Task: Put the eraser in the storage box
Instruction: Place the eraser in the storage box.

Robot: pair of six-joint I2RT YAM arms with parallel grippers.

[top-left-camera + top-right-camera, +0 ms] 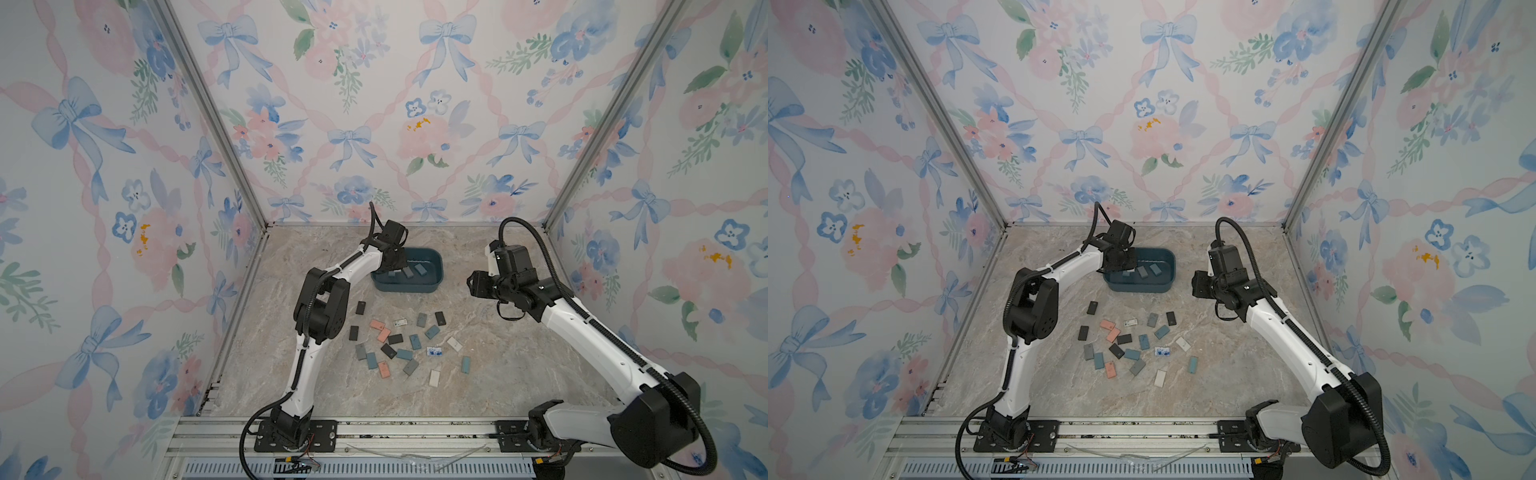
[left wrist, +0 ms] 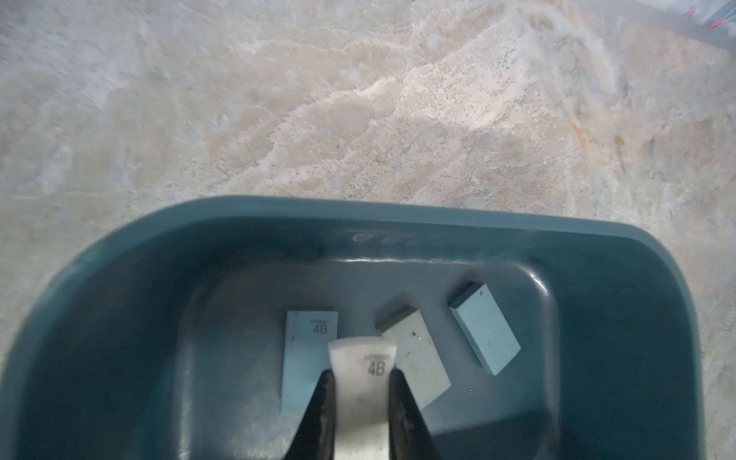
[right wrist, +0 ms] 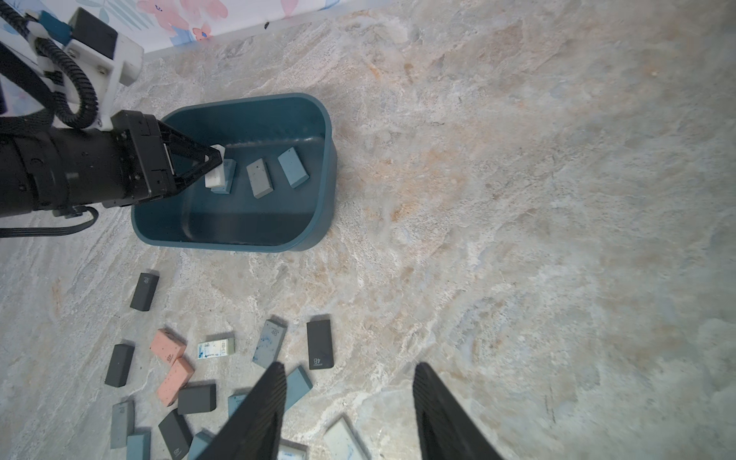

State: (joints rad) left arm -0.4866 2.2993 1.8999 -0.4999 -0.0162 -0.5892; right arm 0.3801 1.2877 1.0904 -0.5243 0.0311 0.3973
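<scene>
The left tool (image 2: 360, 376) is clamped narrow on a white rectangular rubber eraser (image 2: 360, 354) stamped 4B, with a black finger (image 2: 318, 406) pressed against each long side. The tool reaches in over the rim of the dark teal-blue plastic storage box (image 2: 358, 211), a rounded rectangular tub standing on the marbled beige bench (image 1: 498, 374). The held eraser therefore hangs inside the box's walls. Directly under the tool tips lies a pale blue eraser (image 2: 308, 350), also marked 4B; whether the held one touches it cannot be told. Just beside that one on the box floor lies a grey eraser (image 2: 420, 362), and beyond it a blue eraser (image 2: 484, 328), each apart from the others. In the right wrist view the left tool (image 3: 215, 159) shows side-on, the white block pinched at its tip above the box floor.

The right tool (image 3: 350, 366) stands wide with nothing between its jaws, held above the bench to one side of the box (image 1: 436, 270). Below and beside it lies a loose scatter of black, grey, blue, pink and white erasers (image 1: 399, 345) on the bench, all outside the box.
</scene>
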